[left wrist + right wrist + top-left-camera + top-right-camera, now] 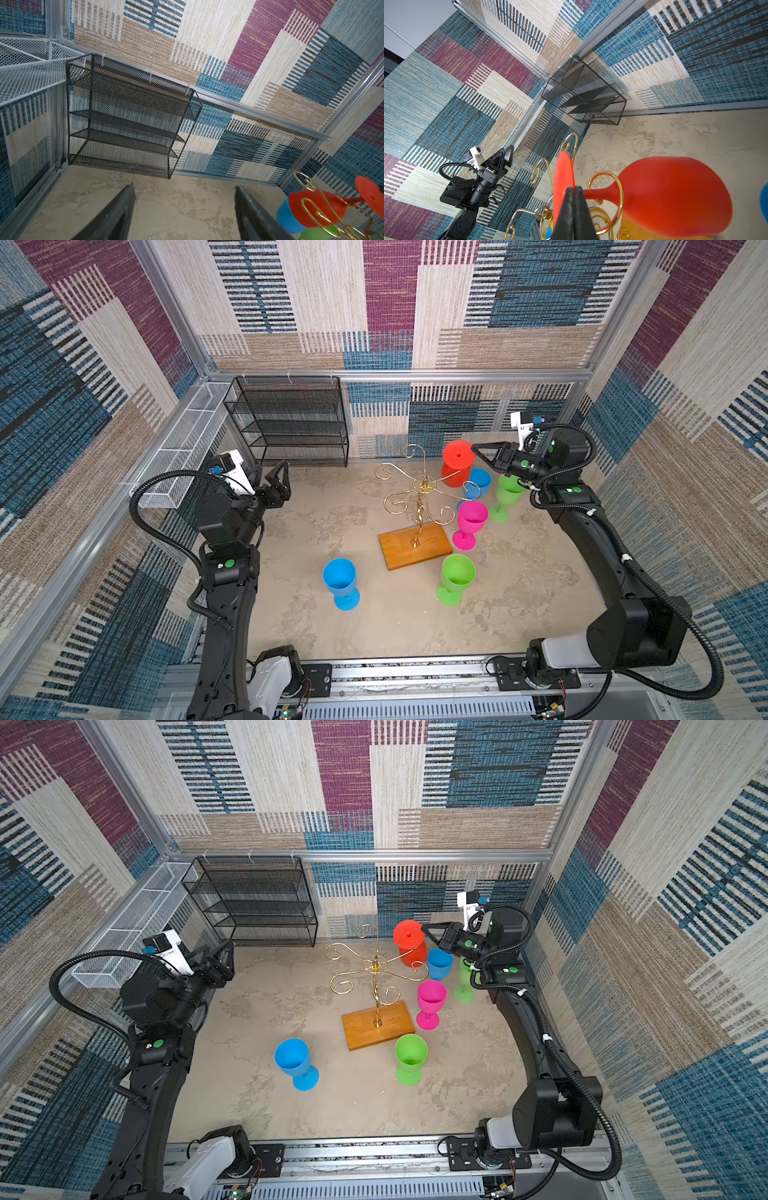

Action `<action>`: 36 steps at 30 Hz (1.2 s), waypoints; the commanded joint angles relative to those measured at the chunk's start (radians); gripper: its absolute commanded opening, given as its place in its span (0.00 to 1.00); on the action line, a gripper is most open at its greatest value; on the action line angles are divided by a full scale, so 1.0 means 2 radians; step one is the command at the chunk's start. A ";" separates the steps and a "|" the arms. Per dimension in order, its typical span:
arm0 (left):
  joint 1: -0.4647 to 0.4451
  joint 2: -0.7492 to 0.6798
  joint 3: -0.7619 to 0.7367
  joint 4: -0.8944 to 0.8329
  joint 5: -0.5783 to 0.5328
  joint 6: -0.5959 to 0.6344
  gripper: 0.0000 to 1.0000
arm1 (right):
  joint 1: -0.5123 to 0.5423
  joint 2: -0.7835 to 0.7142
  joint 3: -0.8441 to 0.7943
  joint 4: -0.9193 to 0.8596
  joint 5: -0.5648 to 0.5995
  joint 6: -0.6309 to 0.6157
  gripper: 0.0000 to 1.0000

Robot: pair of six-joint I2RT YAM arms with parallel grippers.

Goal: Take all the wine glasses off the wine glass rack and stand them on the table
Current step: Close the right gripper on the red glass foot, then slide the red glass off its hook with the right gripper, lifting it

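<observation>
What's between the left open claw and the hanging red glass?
Bare table, then the gold scrolls of the wine glass rack; both top views show it.

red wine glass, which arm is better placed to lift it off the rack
Right. The right gripper sits shut at the foot of the red wine glass on the wine glass rack; the left gripper is open, away by the black mesh shelf.

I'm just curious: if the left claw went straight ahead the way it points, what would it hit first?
Probably the black mesh shelf: the open left claw points toward its lower tiers, and nothing shows in between. Depth is hard to judge, though.
</observation>
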State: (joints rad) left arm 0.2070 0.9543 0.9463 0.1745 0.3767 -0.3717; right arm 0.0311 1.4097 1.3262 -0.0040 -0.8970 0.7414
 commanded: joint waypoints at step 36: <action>-0.001 -0.005 0.000 0.015 0.010 -0.016 0.77 | -0.012 -0.038 -0.084 0.131 -0.023 0.108 0.00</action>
State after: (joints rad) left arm 0.2043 0.9478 0.9463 0.1745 0.3817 -0.3744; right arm 0.0063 1.3437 1.1648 0.2050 -0.9218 0.9417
